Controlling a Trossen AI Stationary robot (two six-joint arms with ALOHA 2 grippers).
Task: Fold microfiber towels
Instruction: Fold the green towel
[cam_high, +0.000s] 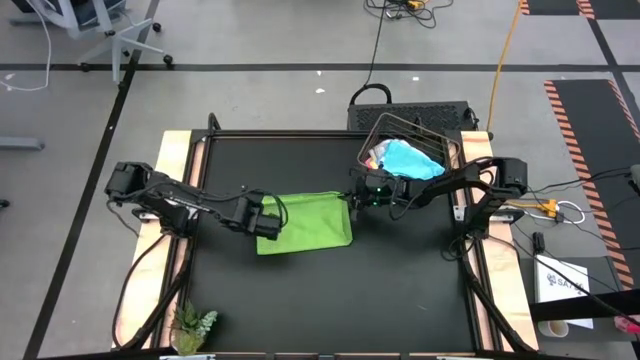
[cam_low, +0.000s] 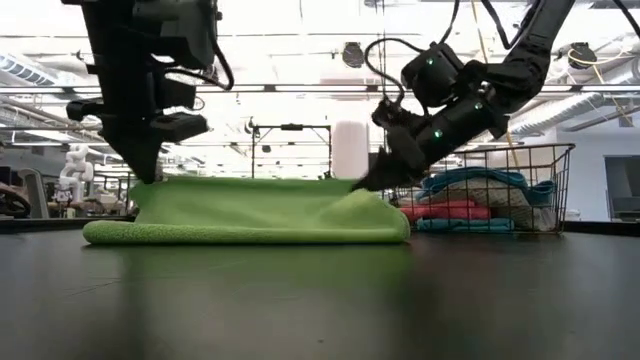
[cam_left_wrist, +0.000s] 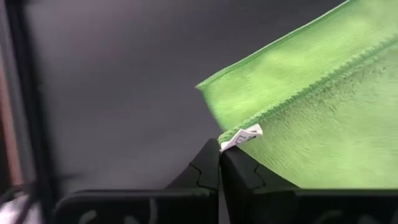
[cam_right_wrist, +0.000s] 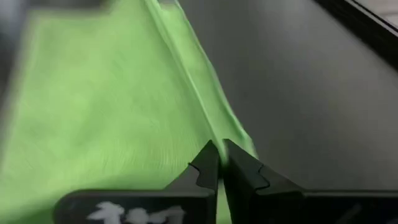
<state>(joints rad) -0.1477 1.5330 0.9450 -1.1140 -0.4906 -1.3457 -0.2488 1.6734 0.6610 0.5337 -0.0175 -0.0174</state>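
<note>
**Both grippers pinch the green towel at mid-tabletop**

Nearest you in the low view, the black tabletop (cam_low: 320, 300) fills the lower half of the frame. On it, just below centre, you see the lime green microfiber towel (cam_low: 250, 215) lying folded, its rounded fold edge toward the camera and its upper layer lifted slightly at both ends.

In the high view the same green towel (cam_high: 305, 222) sits at the middle of the frame. Your left gripper (cam_high: 268, 222) is at the towel's left edge. In the left wrist view its jaws are pressed together on the towel's stitched hem, right by a small white label (cam_left_wrist: 242, 135). Your right gripper (cam_high: 357, 196) is at the towel's upper right corner. In the right wrist view its jaws are closed on a raised ridge of the green cloth (cam_right_wrist: 124, 112).

Farther back, right of centre in the low view, you have a dark wire basket (cam_low: 560, 170) holding stacked cloths: a light blue towel (cam_low: 480, 182) on top, a pink towel (cam_low: 440, 210) below it. In the high view the basket (cam_high: 372, 135) lies in the upper right part of the tabletop, just beyond the right gripper.

At the lower left of the high view, a small green plant (cam_high: 192, 326) stands at the tabletop's edge, well apart from the towel.
</note>
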